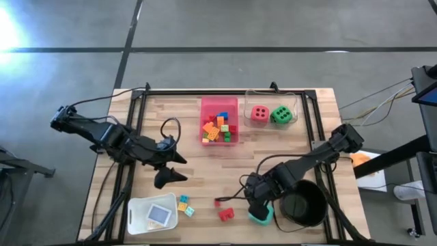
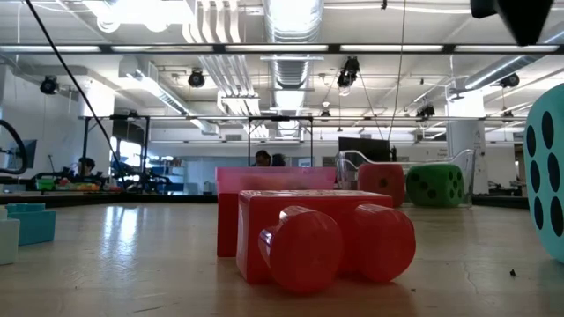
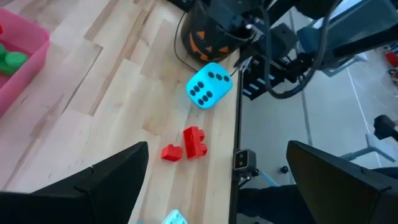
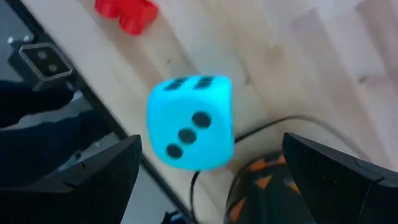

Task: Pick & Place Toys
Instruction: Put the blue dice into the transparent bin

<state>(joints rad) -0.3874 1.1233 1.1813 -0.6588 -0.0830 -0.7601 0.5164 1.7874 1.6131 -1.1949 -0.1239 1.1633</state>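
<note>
Two dark arms are over my wooden table (image 1: 205, 171), and both have their fingers released, holding nothing. My right gripper (image 1: 260, 203) hangs near the front edge, directly above the teal soft dice with black dots (image 1: 260, 216); in its wrist view the dice sits between the two spread fingers (image 4: 87, 177) but I see no contact. That dice rests on the wood just beside the black round bucket with an orange pumpkin face (image 1: 304, 203). My left gripper (image 1: 169, 169) hovers left of centre over bare wood, its fingers (image 3: 93, 186) wide apart and looking across at the teal dice and two small red plastic bricks (image 1: 226, 214).

Those red bricks lie near the front edge, just left of the teal dice, one smaller piece just beside the larger. From table height the larger one fills the middle, studs toward the camera. Farther back, the pink rectangular plastic tray (image 1: 220, 104) holds a heap of red, orange, yellow, green and blue bricks (image 1: 218, 128). Right of it, a clear plastic container (image 1: 272, 96) holds the red dotted dice (image 1: 259, 113) and the green dotted dice (image 1: 281, 115) side by side. At the front left a white plastic tray (image 1: 138, 215) carries a small flat card (image 1: 159, 214), with a few light blue and yellow bricks (image 1: 184, 205) on the wood just right of it.
</note>
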